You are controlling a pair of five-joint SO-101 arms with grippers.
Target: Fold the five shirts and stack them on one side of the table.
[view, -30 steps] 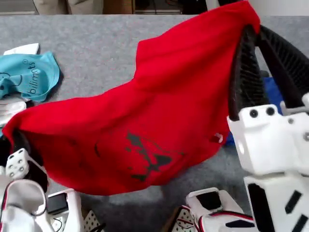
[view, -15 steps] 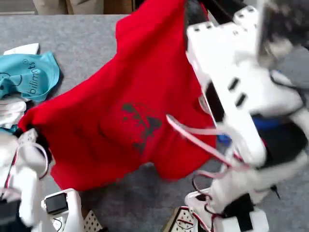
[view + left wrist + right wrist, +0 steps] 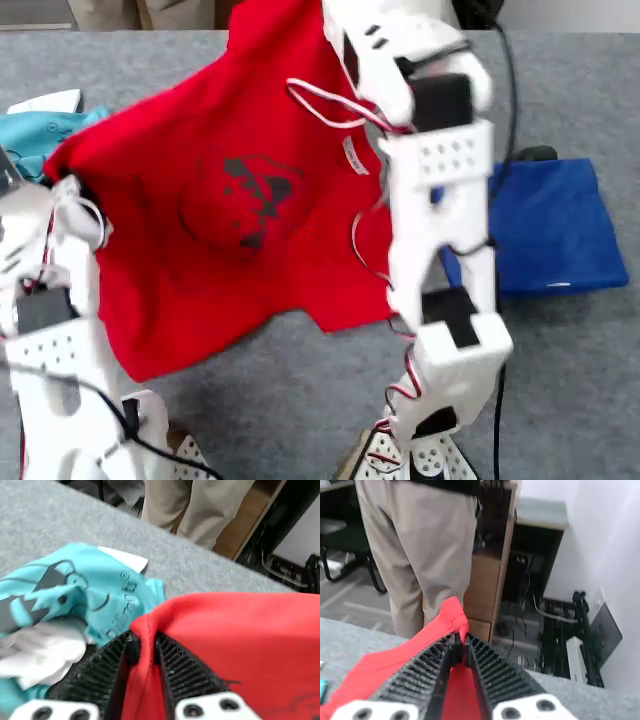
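Hanging stretched above the grey desk (image 3: 560, 400), the red shirt (image 3: 230, 200) is pinched at its left corner by the left jaws and at its far corner by the right jaws, with a crumpled teal shirt (image 3: 100, 592) lying far left and a folded blue shirt (image 3: 545, 240) flat at the right.

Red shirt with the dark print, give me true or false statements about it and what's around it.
1. The right gripper is shut on the red cloth shirt with a dark print. True.
2. The left gripper is open and empty. False: it pinches the red shirt's edge.
3. A folded blue shirt lies on the grey table. True.
4. The teal printed shirt is stacked on the blue one. False: it lies crumpled, well apart from it.
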